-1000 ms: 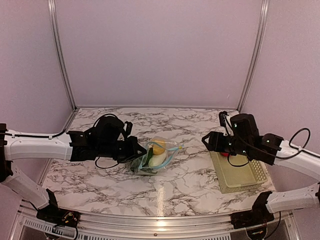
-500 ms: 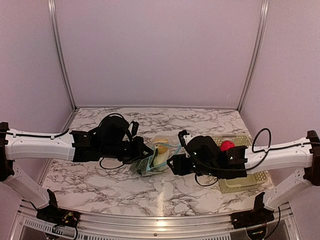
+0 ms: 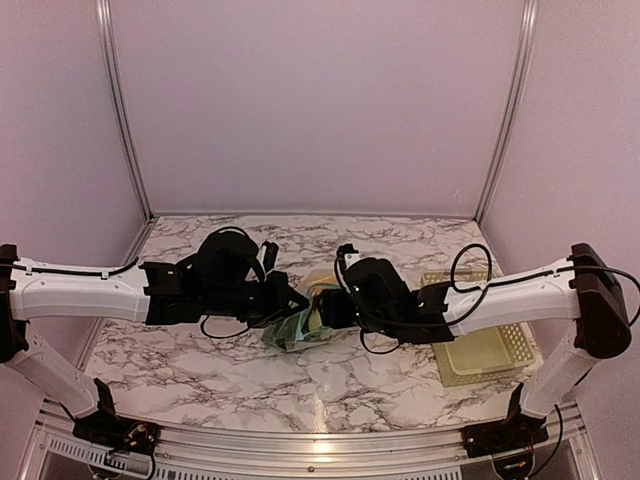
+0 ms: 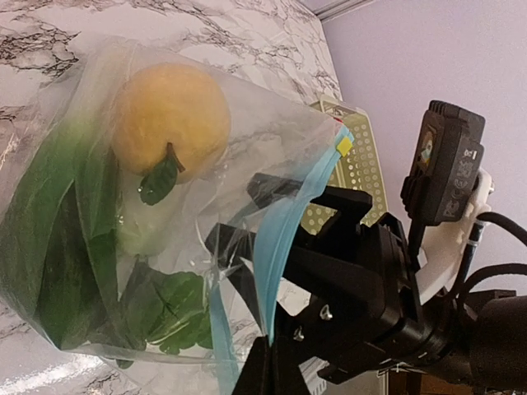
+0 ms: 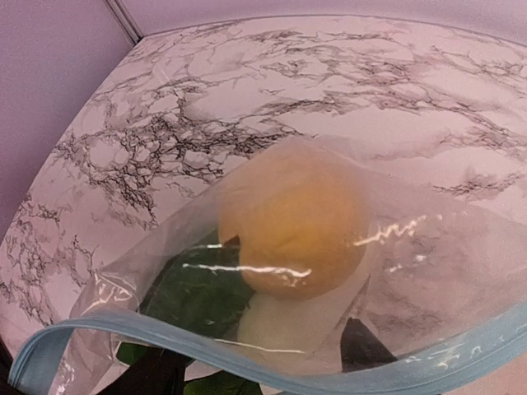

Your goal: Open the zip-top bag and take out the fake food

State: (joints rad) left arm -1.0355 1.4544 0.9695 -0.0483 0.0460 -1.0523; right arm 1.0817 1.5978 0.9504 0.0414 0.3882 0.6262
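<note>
We're watching the zip-top bag (image 3: 303, 328) at the middle of the marble table (image 3: 200, 375), caught between the two grippers. Inside it, the yellow-orange fruit (image 4: 169, 115) is riding highest, a small green leaf hanging off its stem. The green leafy vegetable (image 4: 58, 247) is lying along the bag's side below the fruit, and a white piece (image 5: 284, 325) is peeking out just under it. The light blue zipper strip (image 4: 284, 239) is gaping, so the mouth is standing open toward the right arm. Over on the right, the pale lattice basket (image 3: 490, 355) is sitting on the table, partly hidden under that arm, and we're not making out what lies in it.

Now the arms. The left arm is reaching in low from the left, and the left gripper (image 3: 288, 308) is pinching shut on the bag's rim by the zipper strip. The right arm is stretching across from the right side, its forearm nearly level and passing over the basket. The right gripper (image 3: 325, 310) is pointing into the bag's mouth with its jaws standing apart and gripping nothing. One of its fingers (image 5: 362, 347) is showing dark through the plastic beside the white piece, with the fruit just ahead of it.
</note>
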